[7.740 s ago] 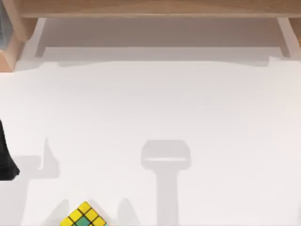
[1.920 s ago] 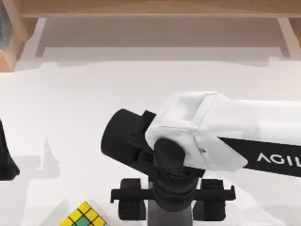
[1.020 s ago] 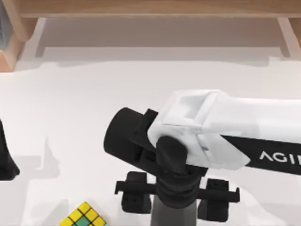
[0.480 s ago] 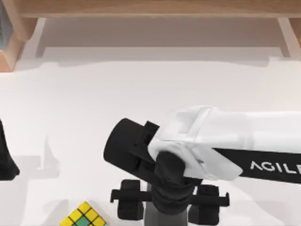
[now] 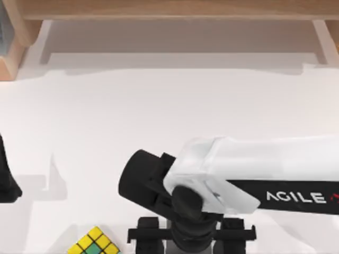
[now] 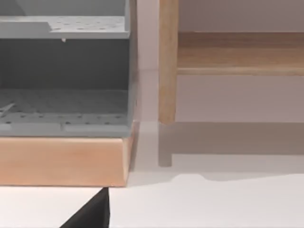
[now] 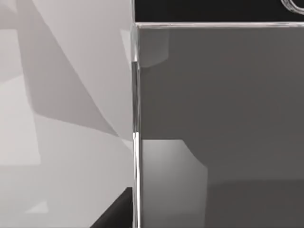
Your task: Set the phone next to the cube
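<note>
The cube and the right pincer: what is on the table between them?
In the top view, the stretch between the cube and the right pincer is bare white table. Nothing stands there.

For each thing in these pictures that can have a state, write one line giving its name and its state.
Cube: resting on the table at the top view's near edge, left of centre, apart from both arms.
Phone: grey slab close in front of the right wrist camera; whether it is gripped cannot be told.
Right gripper: low at the near edge, right of the cube.
Left gripper: parked at the table's left edge.
</note>
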